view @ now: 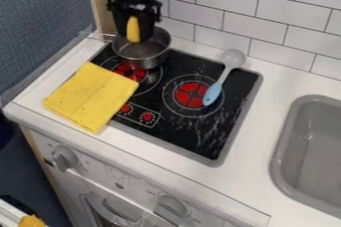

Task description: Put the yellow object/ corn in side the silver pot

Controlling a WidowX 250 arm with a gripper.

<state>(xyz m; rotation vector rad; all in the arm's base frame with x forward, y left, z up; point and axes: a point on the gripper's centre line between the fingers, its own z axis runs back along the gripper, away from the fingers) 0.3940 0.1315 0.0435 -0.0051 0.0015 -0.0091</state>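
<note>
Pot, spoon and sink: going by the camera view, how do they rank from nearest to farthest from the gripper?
1. Pot: just below the gripper, at the back left of the stove.
2. Spoon: lying on the stove's right side in the picture.
3. Sink: at the picture's right edge, beyond the stove.

Soft, fairly bright light covers the white bench (276,84) around the stovetop (170,132) — its source cannot be told. On the stovetop, the metal pot (143,56) carries pale highlights; the blue surface (40,17) to its left looks much darker — shadows stay faint.
</note>
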